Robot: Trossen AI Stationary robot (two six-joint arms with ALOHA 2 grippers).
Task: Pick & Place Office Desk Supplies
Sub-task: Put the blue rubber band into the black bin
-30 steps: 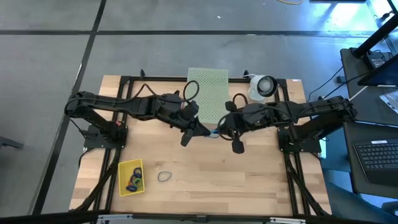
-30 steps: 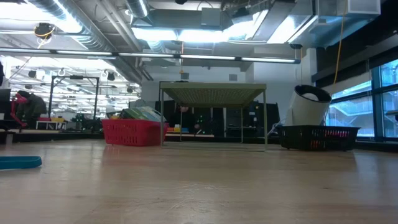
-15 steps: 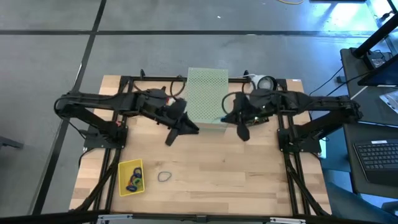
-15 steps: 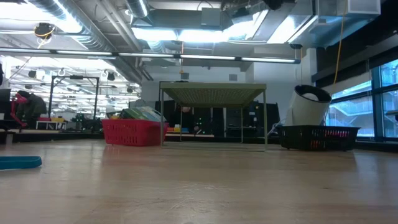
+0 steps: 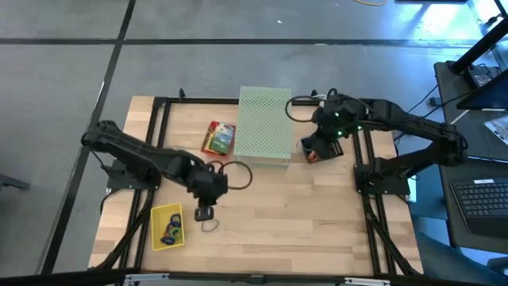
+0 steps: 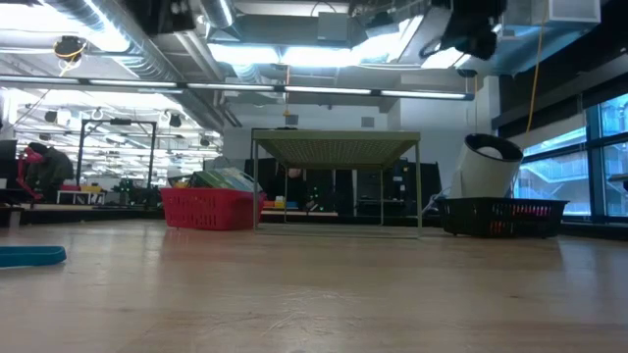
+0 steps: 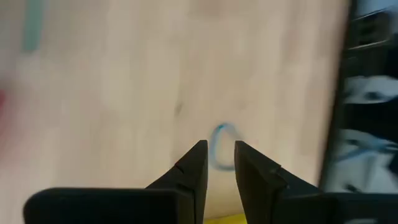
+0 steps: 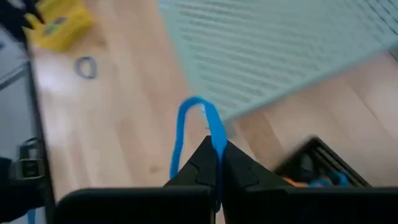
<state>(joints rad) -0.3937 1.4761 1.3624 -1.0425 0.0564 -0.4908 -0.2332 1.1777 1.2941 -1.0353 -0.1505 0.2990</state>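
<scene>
My left gripper (image 5: 205, 213) hangs near the table's front left, pointing down, open by a narrow gap (image 7: 220, 149) with nothing in it. A loose blue rubber band (image 7: 221, 143) lies flat on the wood just beyond its tips (image 5: 209, 226). Left of it a yellow box (image 5: 167, 226) holds several coloured bands. My right gripper (image 5: 311, 152) is by the right side of the pale green perforated box (image 5: 264, 123), shut on a blue rubber band (image 8: 189, 124). A red basket of coloured packs stands against the perforated box's left side. My right gripper pinches the blue band's lower part (image 8: 216, 138) between its two shut fingertips. The rest of the loop stands out past the tips, slack and lifted clear of the table. The fingers slant downward.
A small black tray (image 8: 311, 160) with orange and blue bits sits right beside my right gripper. Black frame rails (image 5: 159, 159) run along both table sides. Bare wood (image 5: 302, 222) spreads across the front middle and right. In the low view a blue band (image 6: 29, 256) lies at the left.
My left gripper has swung from beside the perforated box toward the near left, sinking and tipping downward over the loose band. My right gripper has carried its blue band toward the table's right, past the box's right side. The red basket, hidden under the arms before, now shows.
</scene>
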